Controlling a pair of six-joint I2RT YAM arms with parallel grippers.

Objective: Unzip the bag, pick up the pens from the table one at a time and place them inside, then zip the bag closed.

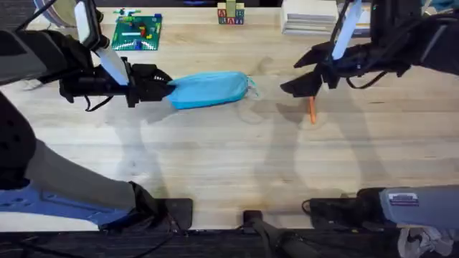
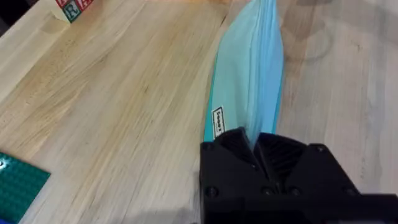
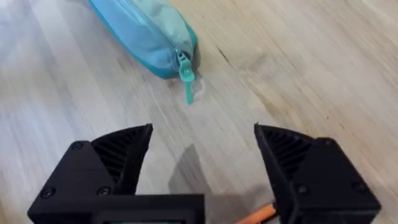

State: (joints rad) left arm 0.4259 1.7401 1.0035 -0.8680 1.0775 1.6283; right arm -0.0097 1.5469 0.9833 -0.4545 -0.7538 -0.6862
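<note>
Blue pouch, so the bag [image 1: 209, 89] lies mid-table [image 1: 215, 158] with its long axis running across, side to side, seen from overhead. My left gripper [image 1: 162, 81] is pinched on its left end. My right gripper [image 1: 300, 74] hovers off to the right, with the orange pen [image 1: 312, 110] just below it, pointing front to back.

Left wrist view: my fingers are clamped down on the bag's [image 2: 249, 74] end fabric, pouch stretching straight away from me.

Right wrist view: my jaws are spread wide, holding nothing. The zipper pull [image 3: 186, 74] sticks out of the bag's near end, ahead of my right gripper [image 3: 202, 165], so I reckon right is the nearer arm to grab it. Zipper looks closed, and I'd be pulling along that long axis toward my left.
</note>
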